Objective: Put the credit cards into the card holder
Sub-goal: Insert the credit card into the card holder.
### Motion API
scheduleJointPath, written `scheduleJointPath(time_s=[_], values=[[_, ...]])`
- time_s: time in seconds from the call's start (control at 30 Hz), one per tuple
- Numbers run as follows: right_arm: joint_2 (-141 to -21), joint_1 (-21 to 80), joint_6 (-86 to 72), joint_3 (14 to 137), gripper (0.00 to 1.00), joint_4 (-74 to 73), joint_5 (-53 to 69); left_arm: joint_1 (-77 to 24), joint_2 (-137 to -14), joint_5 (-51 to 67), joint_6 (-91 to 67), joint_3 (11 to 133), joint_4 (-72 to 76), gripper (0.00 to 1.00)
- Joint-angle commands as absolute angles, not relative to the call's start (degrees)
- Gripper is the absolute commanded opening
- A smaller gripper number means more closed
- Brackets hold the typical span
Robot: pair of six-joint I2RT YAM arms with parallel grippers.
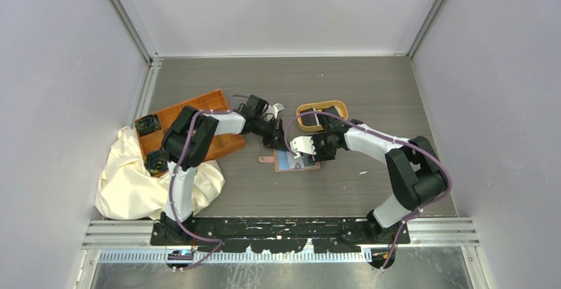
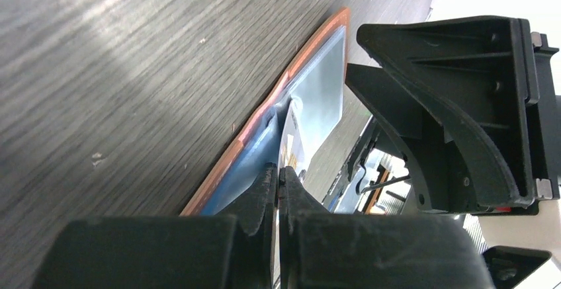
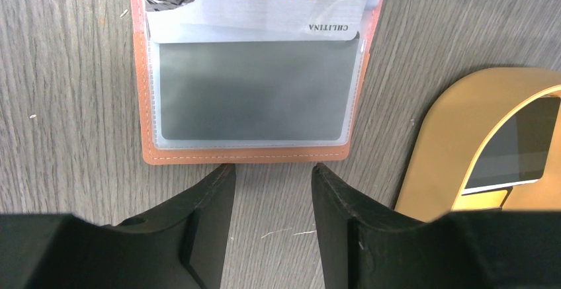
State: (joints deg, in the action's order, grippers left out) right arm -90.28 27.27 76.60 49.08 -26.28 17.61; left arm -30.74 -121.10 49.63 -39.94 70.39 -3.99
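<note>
From my end the card holder (image 3: 248, 155) reads pinkish-brown with pale stitching; the card (image 3: 264, 11) is silver-grey, gold lettering, black-and-white faceted print. Table (image 3: 66, 104) is grey woodgrain; oval tray (image 3: 456, 123) tan-gold; compartment tray (image 1: 210, 101) orange.

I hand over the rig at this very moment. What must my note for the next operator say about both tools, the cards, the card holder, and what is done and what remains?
Left tool: shut on the edge of the silver VIP card.
Right tool: open and empty, tips at the near edge of the card holder.
Card holder: lies open between the tools; its near clear pocket is empty.
Done: the VIP card reaches the holder's far half; how deep it sits, I cannot tell.
Left: seat it and release. A dark flat thing in the gold oval tray may be another card.
</note>
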Motion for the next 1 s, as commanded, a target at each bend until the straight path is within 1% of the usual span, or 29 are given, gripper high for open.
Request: scheduleJointPath(time_s=[0.0, 0.37, 0.77, 0.97], values=[[-90.54, 28.03, 76.46, 49.22, 0.52, -27.56, 19.16, -31.03, -122.75, 48.26, -37.85, 73.21, -6.29, 0.00], [-90.43, 28.11, 76.46, 49.22, 0.52, -27.66, 19.16, -31.11, -123.66, 49.21, -36.48, 73.76, -5.12, 0.00], [-90.25, 28.21, 76.38, 49.30, 0.52, -27.60, 19.25, -31.97, -122.06, 49.57, -40.70, 66.19, 3.91, 0.00], [-90.18, 28.24, 76.33, 49.22, 0.52, -27.62, 19.25, -32.17, -123.37, 49.34, -41.13, 67.78, 3.89, 0.00]])
